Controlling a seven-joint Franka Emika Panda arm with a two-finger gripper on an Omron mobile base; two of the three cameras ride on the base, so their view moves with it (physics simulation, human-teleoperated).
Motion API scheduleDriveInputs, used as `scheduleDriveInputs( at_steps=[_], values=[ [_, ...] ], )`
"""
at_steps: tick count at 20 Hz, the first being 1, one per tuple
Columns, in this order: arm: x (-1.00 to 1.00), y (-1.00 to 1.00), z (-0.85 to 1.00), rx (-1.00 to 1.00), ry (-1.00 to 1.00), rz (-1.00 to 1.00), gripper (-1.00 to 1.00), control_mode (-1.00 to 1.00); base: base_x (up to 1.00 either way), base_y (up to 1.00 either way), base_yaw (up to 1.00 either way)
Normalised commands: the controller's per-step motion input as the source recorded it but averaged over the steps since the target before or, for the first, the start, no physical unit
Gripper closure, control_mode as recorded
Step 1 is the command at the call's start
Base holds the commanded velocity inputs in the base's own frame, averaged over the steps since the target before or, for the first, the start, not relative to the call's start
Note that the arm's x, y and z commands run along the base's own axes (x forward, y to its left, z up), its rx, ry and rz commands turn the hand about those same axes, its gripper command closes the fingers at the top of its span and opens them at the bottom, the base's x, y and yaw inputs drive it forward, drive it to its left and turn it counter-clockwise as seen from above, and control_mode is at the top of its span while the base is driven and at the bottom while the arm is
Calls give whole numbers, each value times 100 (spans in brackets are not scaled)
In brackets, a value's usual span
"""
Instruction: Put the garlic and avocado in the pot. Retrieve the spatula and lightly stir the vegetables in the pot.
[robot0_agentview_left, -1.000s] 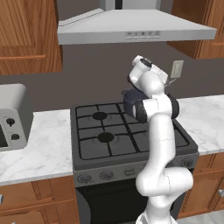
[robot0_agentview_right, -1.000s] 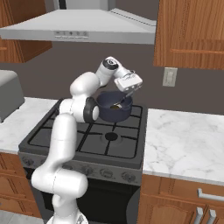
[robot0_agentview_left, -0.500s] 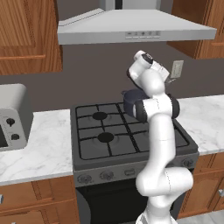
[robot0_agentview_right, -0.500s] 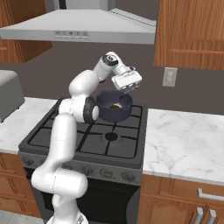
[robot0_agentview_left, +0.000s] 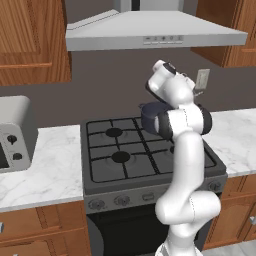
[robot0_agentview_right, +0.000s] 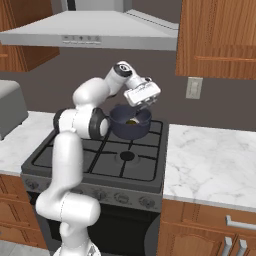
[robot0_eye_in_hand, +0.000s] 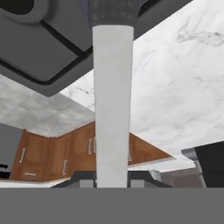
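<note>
Left base view: round dark blue-grey pot on the black stove's rear right burner. Right base view: pincer just above the pot's rim; olive-brown avocado piece inside. Hand view: pincer clamped on the slim grey-handled spatula, the white marble counter beyond.

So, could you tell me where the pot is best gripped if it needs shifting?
On the pot, probably the thin rim, from above, one finger inside and one outside: it stands upright, mouth open, and its body looks too wide for the gripper, now shut on the spatula.
</note>
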Motion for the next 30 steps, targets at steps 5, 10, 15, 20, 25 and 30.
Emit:
scheduleDriveInputs(
  at_steps=[5,10,15,20,25,30],
  values=[
    [-9,8,0,-8,11,2,100,-100,0,0,0],
    [11,7,0,-6,7,2,100,-100,0,0,0],
    [18,20,2,-2,3,0,100,-100,0,0,0],
    [18,3,-8,0,2,0,100,-100,0,0,0],
    [32,0,-1,0,4,0,100,-100,0,0,0],
    [15,0,-2,0,3,0,100,-100,0,0,0]
  ],
)
